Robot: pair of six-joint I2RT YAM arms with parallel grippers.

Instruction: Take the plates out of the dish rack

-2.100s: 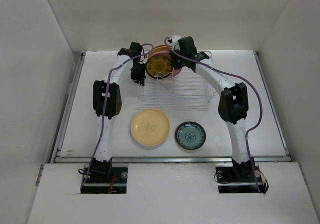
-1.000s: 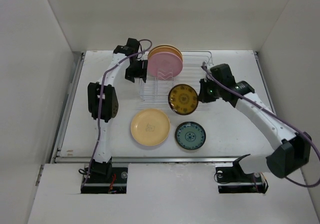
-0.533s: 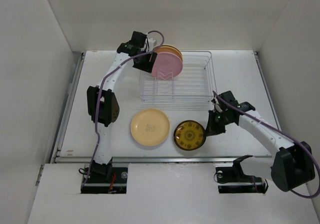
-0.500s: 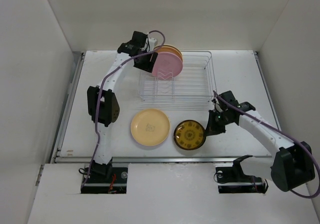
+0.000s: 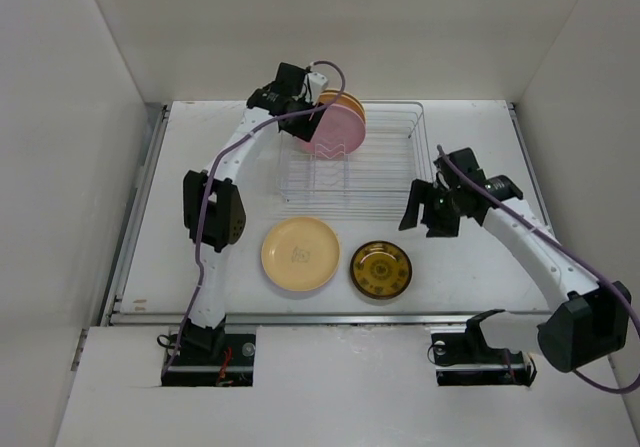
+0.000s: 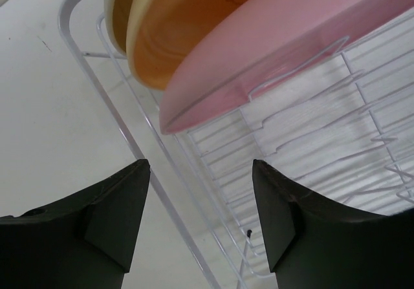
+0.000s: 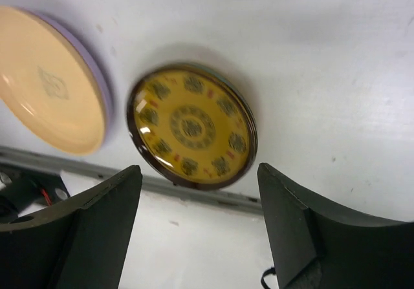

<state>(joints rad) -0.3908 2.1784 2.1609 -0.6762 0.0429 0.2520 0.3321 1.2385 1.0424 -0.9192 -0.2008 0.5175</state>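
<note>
Matte white table (image 5: pixel 480 277) bears round glossy patterned plate (image 5: pixel 380 269).

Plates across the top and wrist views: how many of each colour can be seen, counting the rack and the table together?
pink plate: 1
yellow plates: 2
cream plate: 1
brown-and-yellow plate: 1
Total in view: 5; any plate hidden beneath another is not counted.
</note>
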